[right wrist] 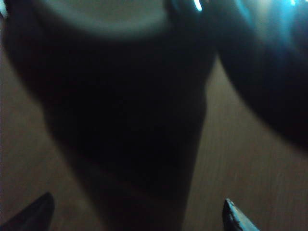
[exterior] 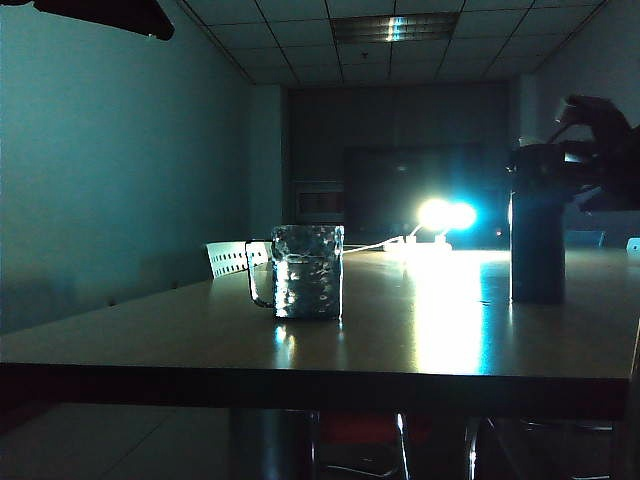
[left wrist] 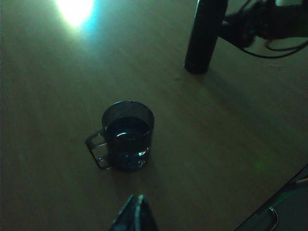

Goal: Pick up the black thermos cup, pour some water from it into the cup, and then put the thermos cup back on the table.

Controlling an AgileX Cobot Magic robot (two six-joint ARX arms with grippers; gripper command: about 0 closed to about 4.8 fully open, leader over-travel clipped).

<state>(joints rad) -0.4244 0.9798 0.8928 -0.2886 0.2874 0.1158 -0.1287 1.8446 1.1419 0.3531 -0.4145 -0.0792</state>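
The black thermos cup [exterior: 537, 250] stands upright on the table [exterior: 150, 330] at the right; in the left wrist view the black thermos cup [left wrist: 202, 38] is beyond the mug. My right gripper [exterior: 575, 160] is at its upper part. Close up, the thermos cup [right wrist: 130, 110] fills the right wrist view. My right gripper [right wrist: 137, 214] is open, its fingertips wide on either side of the body and apart from it. The cup [exterior: 305, 272], a dimpled glass mug, stands left of centre, and in the left wrist view the cup [left wrist: 127, 137] holds water. My left gripper [left wrist: 137, 204] hovers shut high above the table.
A bright lamp [exterior: 445, 215] glares at the table's far end and reflects on the wood. A white chair back [exterior: 228, 258] shows behind the mug. Cables [left wrist: 269, 50] hang from the right arm. The table's edge [left wrist: 284, 192] runs near my left gripper.
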